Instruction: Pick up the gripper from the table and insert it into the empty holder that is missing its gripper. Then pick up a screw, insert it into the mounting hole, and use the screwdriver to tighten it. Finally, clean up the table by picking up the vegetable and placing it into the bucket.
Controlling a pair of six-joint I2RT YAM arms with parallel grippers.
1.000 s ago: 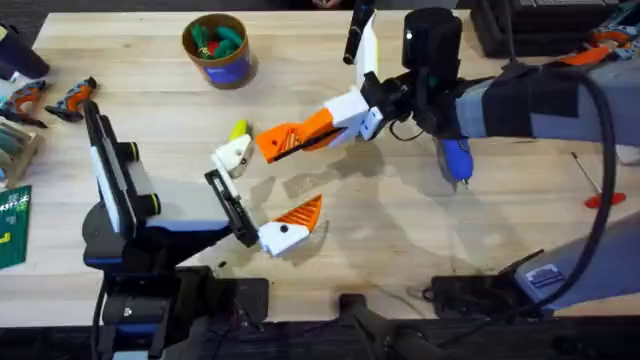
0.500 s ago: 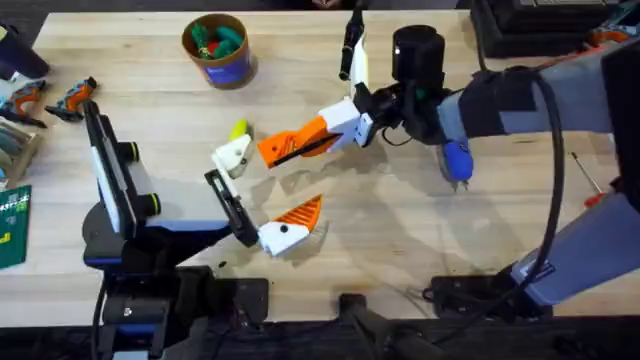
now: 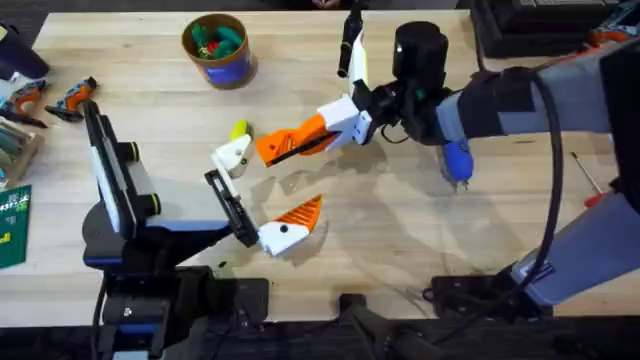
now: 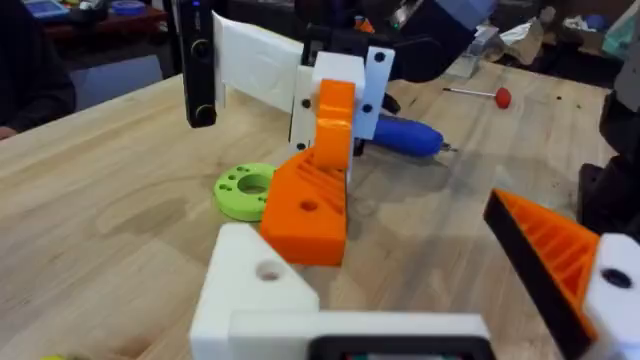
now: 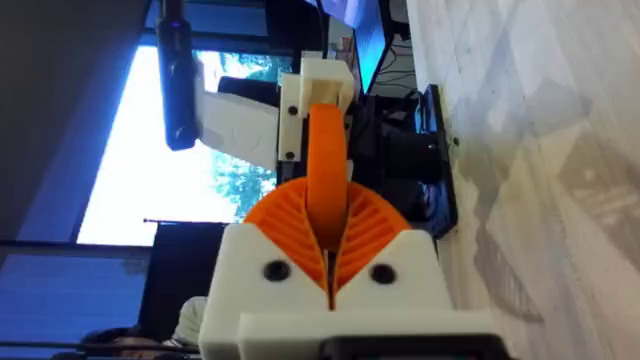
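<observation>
Wooden table (image 3: 400, 240): right jaws (image 3: 268, 150) clamp the gripper (image 3: 292, 140) just beside the holder (image 3: 234, 155); left jaws (image 3: 262, 195) gape empty.

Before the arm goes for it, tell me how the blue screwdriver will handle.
The screwdriver lies on its side and looks round-bodied, so a push would probably roll it. Its smooth, hard-looking shell suggests it is stiff but perhaps slippery to grip. Thick-bodied with a short, thin tip, it may tilt if held near one end.
</observation>
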